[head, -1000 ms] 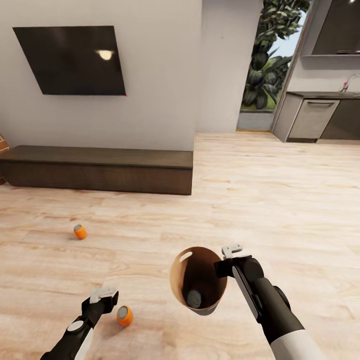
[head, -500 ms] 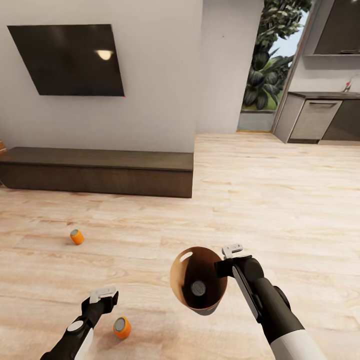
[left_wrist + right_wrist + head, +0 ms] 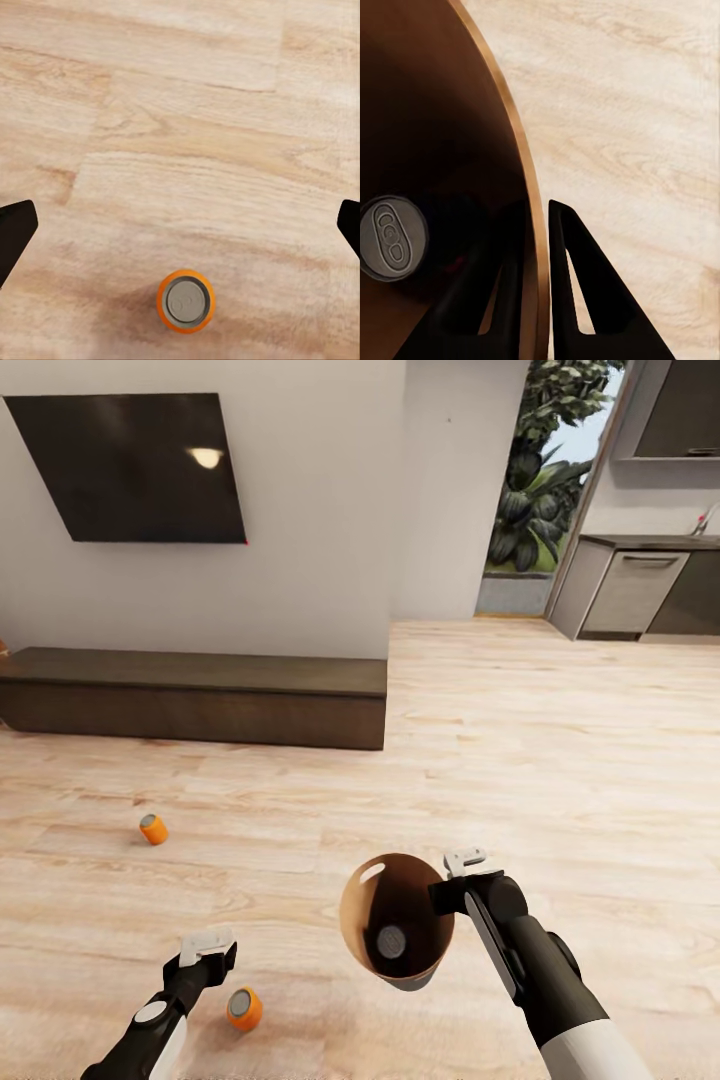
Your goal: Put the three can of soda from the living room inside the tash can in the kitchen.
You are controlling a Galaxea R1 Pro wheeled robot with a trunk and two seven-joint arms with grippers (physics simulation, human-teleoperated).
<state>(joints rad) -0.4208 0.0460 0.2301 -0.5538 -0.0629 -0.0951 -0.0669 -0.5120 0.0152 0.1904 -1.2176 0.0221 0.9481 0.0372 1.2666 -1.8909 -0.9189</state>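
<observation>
Our right fingers (image 3: 536, 277) pinch the bin's (image 3: 357, 920) rim, one inside the wall and one outside, holding the bin tilted above the floor (image 3: 520, 760) with its brown inside facing us. One can (image 3: 391, 941) lies at the bin's bottom, grey top up. Our left fingers (image 3: 207, 945) are spread wide and grip nothing; just beside them a second can (image 3: 243, 1009) stands on the floor, seen from straight above between the fingertips in our left wrist view. A third can (image 3: 153, 829) sits well apart, nearer the low cabinet (image 3: 200, 697) under the television (image 3: 130, 465). Far right, the kitchen counter (image 3: 640, 542) shows.
</observation>
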